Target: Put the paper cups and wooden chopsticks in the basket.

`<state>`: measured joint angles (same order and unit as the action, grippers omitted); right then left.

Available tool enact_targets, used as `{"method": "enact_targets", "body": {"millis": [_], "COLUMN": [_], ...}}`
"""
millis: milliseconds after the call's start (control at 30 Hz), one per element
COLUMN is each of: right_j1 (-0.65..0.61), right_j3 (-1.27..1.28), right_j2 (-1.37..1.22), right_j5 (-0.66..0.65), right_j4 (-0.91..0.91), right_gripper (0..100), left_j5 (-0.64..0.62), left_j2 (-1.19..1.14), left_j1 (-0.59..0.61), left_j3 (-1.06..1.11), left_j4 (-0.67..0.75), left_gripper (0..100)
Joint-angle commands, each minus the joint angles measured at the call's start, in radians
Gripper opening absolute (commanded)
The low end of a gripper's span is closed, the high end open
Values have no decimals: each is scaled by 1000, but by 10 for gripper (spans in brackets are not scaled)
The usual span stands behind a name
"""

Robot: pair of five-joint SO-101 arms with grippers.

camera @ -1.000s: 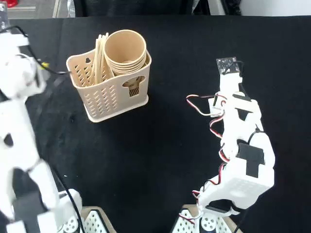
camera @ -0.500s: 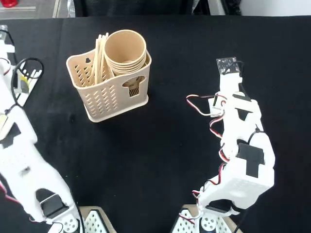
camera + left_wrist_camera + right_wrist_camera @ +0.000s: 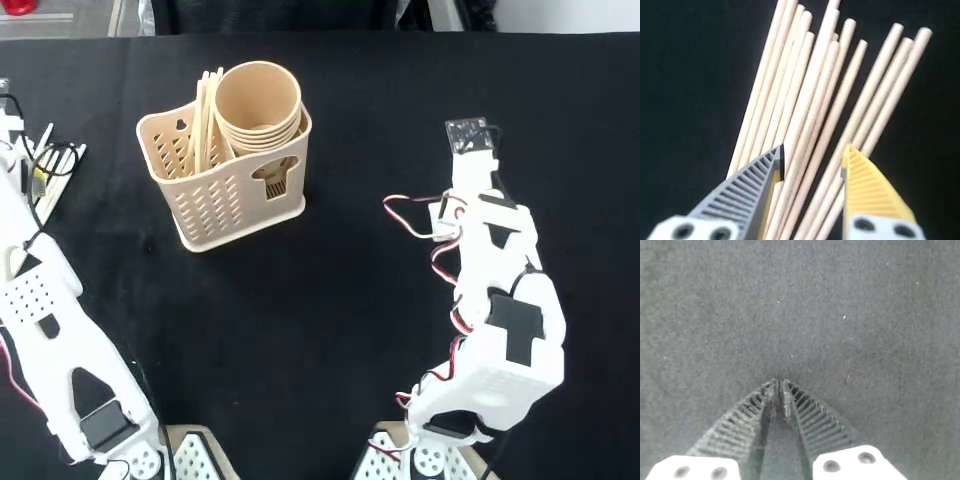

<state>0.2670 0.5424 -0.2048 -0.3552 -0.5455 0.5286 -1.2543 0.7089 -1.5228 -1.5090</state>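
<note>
Black-covered desk (image 3: 330, 300) seen from above, with 2 white robot arms rising from its near edge. At the far left, the left arm (image 3: 45, 330) stretches away along the desk's edge to a loose bundle of wooden chopsticks (image 3: 60, 172) lying flat on the cloth. In its wrist view, the left pincer (image 3: 812, 155) hangs right over those pale sticks. Its 1 grey finger (image 3: 752, 182) and 1 yellow finger (image 3: 865, 187) are held apart, their tips straddling the middle of the bundle. The sticks fan out away from the fingers, and I cannot tell whether the tips touch the wood. Further right, toward the back of the desk, a cream plastic basket (image 3: 230, 195) with slotted walls stands upright. In its left compartment is a second cluster of chopsticks (image 3: 208, 110), standing on end and leaning against the divider. In its right compartment sits a nested stack of paper cups (image 3: 258, 100), mouths up, the top cup's rim well above the basket wall. A stretch of bare cloth separates the basket from the right arm (image 3: 495, 290), which is folded low with red, black and white wires looping off its left side. In its wrist view, the right pincer (image 3: 778, 385) points down at the dark cloth with both ribbed fingers pressed together, holding nothing, well apart from the basket.
</note>
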Motion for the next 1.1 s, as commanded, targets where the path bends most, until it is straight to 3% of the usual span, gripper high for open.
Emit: {"method": "enact_targets", "body": {"millis": [0, 200, 300, 500, 567, 800, 1000, 1067], "right_j1": [2, 2, 2, 2, 2, 2, 2, 2], "right_j3": [5, 5, 5, 5, 5, 5, 4, 4], "right_j2": [59, 59, 59, 59, 59, 59, 59, 59], "right_j5": [-9, -9, -9, -9, -9, -9, -9, -9], "right_j4": [3, 3, 3, 5, 5, 5, 5, 5], "right_gripper": [14, 14, 14, 14, 14, 14, 14, 14], "left_j5": [-15, -55, -75, -77, -77, -77, -80, -81], "left_j2": [17, -3, -2, -11, -12, -3, -2, 34], "left_j1": [10, 5, 10, 1, 1, -18, -79, -119], "left_j3": [71, 242, 262, 205, 194, 137, -156, -139], "left_j4": [97, 252, 242, 226, 216, 97, -163, -199], "left_gripper": [202, 202, 197, 25, 36, 29, 29, 29]}}
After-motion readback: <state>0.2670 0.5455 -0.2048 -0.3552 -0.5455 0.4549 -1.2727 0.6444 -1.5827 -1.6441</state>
